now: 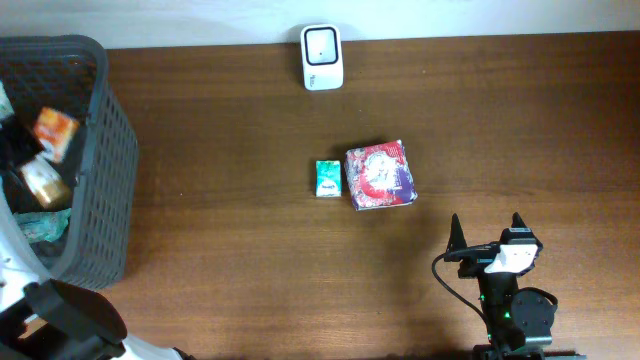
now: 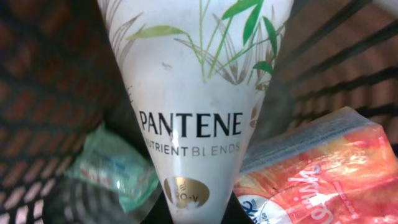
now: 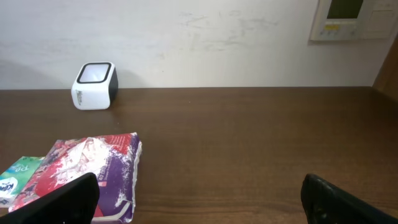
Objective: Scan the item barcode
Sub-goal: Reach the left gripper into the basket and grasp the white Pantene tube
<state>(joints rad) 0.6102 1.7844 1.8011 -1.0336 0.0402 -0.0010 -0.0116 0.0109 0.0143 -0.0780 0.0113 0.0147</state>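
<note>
Basket [image 1: 112, 150] at table's [image 1: 250, 280] left; scanner [image 1: 322, 57] at far edge — small pack [image 1: 328, 178] just left of larger pack [image 1: 380, 176].

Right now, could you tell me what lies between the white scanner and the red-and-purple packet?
Only bare tabletop, as the overhead view shows; the small green box sits beside the packet.

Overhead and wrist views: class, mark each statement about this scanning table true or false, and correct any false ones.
1. The white scanner stands at the far edge of the table, near the wall. True.
2. The right gripper is closed on the red packet. False: its jaws are open and empty, and it is apart from the red packet.
3. A small green packet lies right beside the red packet. True.
4. The Pantene tube lies on the bare tabletop. False: the Pantene tube is inside the dark mesh basket, among other packets.
</note>
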